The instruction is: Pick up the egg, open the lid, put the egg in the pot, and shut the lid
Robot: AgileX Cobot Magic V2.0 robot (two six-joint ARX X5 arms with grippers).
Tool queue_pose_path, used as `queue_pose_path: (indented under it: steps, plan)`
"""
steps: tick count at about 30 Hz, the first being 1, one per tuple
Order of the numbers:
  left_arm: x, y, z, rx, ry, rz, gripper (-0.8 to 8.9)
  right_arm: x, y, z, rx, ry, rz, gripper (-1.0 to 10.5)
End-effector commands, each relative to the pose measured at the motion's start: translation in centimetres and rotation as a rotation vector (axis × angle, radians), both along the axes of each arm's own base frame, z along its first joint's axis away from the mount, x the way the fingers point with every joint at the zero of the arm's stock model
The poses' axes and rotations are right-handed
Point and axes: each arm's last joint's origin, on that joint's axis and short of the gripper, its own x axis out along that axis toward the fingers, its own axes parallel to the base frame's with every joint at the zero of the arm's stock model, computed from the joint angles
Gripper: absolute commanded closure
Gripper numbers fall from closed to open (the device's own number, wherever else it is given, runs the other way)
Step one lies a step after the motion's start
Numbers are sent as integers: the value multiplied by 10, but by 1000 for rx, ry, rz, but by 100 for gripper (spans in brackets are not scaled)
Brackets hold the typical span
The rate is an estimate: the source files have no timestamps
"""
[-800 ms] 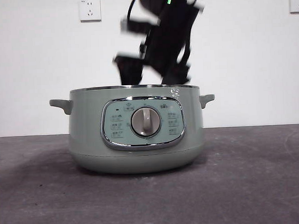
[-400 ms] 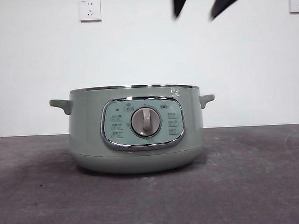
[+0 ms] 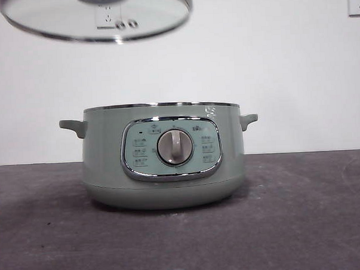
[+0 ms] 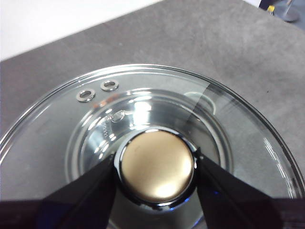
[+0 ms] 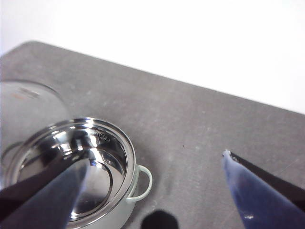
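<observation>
- Egg: not visible in any view; cannot tell whether inside the pot.
- Pot (image 3: 163, 156): standing on the grey counter (image 3: 303, 219), uncovered, steel rim bare; dial panel (image 3: 171, 148) facing the front camera, one small handle (image 3: 72, 126) sticking out at each side.
- Pot again in the right wrist view (image 5: 78, 169): shiny steel inside open to the air, partly hidden behind one jaw, so the bottom not fully seen.
- Lid (image 3: 95, 17): held up in the air, tilted, high above the pot and off toward the upper left corner of the front view; well apart from the pot's rim. Two small steam holes visible in the glass (image 4: 97, 90).
- Left gripper (image 4: 156, 168): clenched on the lid's knob (image 4: 156, 164), one black jaw pressing each side of the knob; knob looking golden in this wrist view, ringed by chrome. Glass dome and steel rim of the lid (image 4: 248, 124) spreading out all around below the jaws.
- Right gripper (image 5: 152, 176): spread wide, nothing between the jaws, touching nothing; hanging above the counter beside the pot, with the pot's side handle (image 5: 140, 183) showing between the jaws.
- Wall sockets (image 3: 356, 2) on the white wall behind the pot; one more seen through the lid's glass.
</observation>
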Motion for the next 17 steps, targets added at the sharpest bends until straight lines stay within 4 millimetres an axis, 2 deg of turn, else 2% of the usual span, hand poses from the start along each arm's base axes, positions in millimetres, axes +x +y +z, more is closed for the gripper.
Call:
queue_pose_path:
  steps: [1, 8, 12, 17]
  plan:
    - [16, -11, -7, -12, -12, -11, 822, -15, -9, 6, 25, -22, -6, 474]
    - [53, -39, -40, -1, 8, -34, 822, -42, -23, 11, 35, -40, -6, 474]
    - [66, -53, -55, 0, 6, -51, 822, -44, -25, 9, 25, -22, -6, 474]
    - [76, -59, -69, 11, 24, -48, 822, -44, -24, 9, 24, -18, -2, 474]
